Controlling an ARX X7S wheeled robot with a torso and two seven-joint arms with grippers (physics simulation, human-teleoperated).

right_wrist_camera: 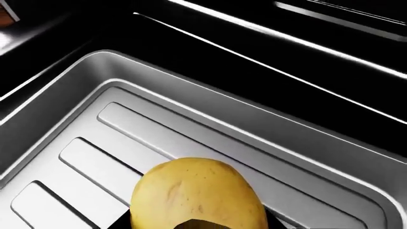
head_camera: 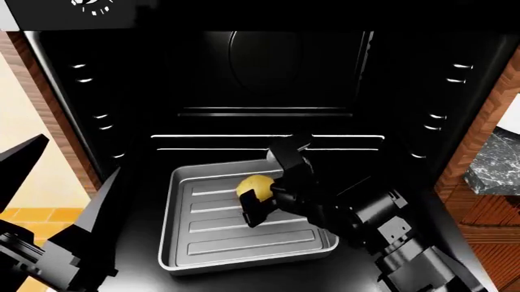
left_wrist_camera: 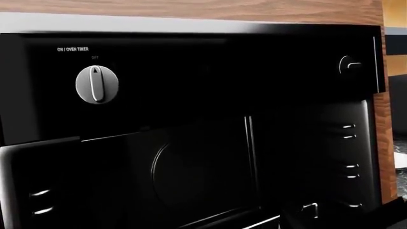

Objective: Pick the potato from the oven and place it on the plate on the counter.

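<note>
Everything here is placed off the grey ribbed tray [head_camera: 243,237], which sits on the floor of the black oven [head_camera: 268,73]. Left of the tray, outside the cavity, the left gripper [head_camera: 69,176] hangs with its fingers spread wide, holding nothing. On the tray's far half, the right gripper [head_camera: 262,194] has its fingers clamped on the potato [head_camera: 254,184]. Right of the tray, past the wood surround, a corner of marble counter [head_camera: 491,170] shows. The left wrist view catches the timer knob [left_wrist_camera: 96,84] above the cavity; the right wrist view gets the potato [right_wrist_camera: 198,198] up close over the ribs.
</note>
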